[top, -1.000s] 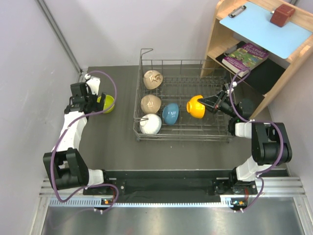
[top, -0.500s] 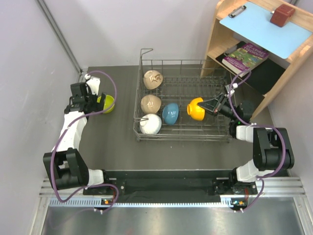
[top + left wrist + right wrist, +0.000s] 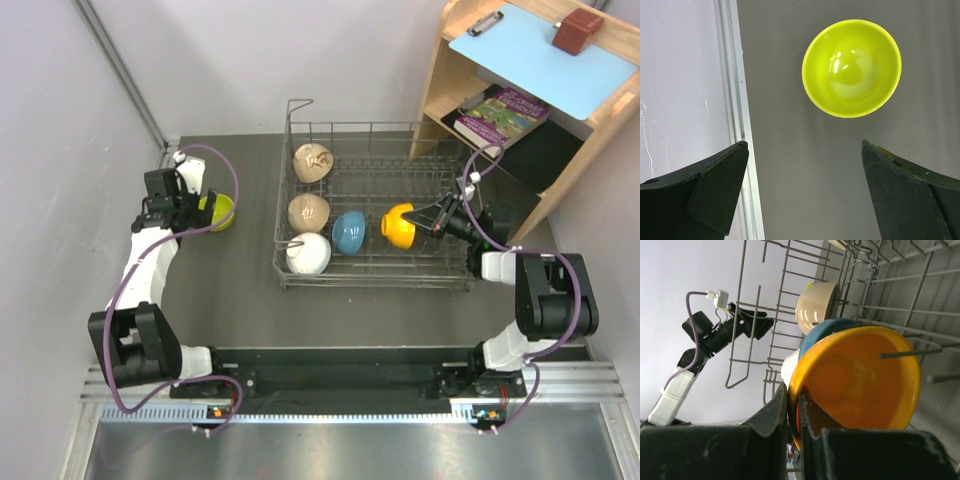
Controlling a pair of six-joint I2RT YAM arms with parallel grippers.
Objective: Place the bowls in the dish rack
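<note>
The grey wire dish rack [image 3: 370, 283] holds two tan bowls [image 3: 312, 161] [image 3: 308, 212], a white bowl [image 3: 308, 254] and a blue bowl [image 3: 349, 232]. My right gripper [image 3: 421, 216] [image 3: 792, 396] reaches in from the right, shut on the rim of the orange bowl [image 3: 400, 225] [image 3: 860, 385], which is tilted on edge among the prongs beside the blue bowl [image 3: 825, 329]. The yellow-green bowl [image 3: 219, 211] [image 3: 851, 67] stands upright on the table left of the rack. My left gripper [image 3: 185, 212] [image 3: 804, 150] hovers over it, open and holding nothing.
A wooden shelf unit [image 3: 447, 75] stands at the back right with a blue clipboard [image 3: 540, 50], a brown block [image 3: 577, 30] and a book [image 3: 503, 112]. The wall and its metal strip [image 3: 735, 75] run close along the left of the yellow-green bowl.
My right gripper has shifted the orange bowl slightly toward the rack's front. The left arm and the yellow-green bowl have not moved.
</note>
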